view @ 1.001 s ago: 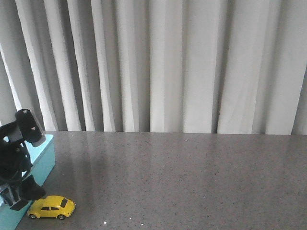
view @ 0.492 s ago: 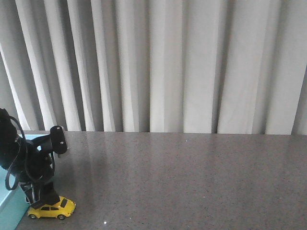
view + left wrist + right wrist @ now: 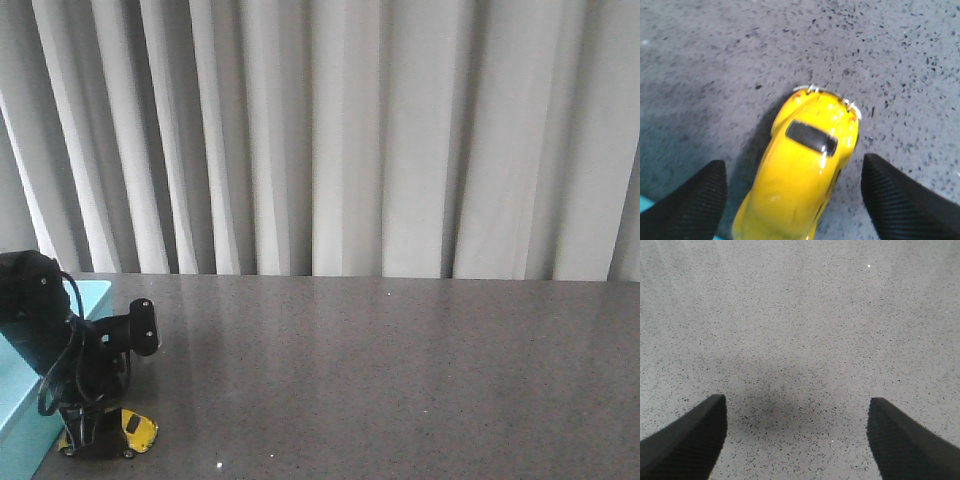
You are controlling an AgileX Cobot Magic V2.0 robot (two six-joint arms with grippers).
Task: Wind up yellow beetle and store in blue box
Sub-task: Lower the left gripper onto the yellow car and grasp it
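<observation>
The yellow beetle (image 3: 138, 430) stands on the grey table at the front left, half hidden by my left arm. In the left wrist view the yellow beetle (image 3: 805, 170) lies between the two black fingers (image 3: 690, 205) with a gap on each side. My left gripper (image 3: 795, 200) is open around it and does not touch it; in the front view it (image 3: 95, 440) is right down over the car. The blue box (image 3: 30, 400) sits at the left edge beside the car. My right gripper (image 3: 797, 440) is open and empty over bare table; it is out of the front view.
A grey-white curtain (image 3: 350, 140) hangs behind the table's far edge. The speckled grey table (image 3: 400, 380) stretches to the right of the car. The box wall stands close to the left of my left arm.
My left arm has swung right from over the blue box and dropped onto the beetle. The car has stayed in place.
</observation>
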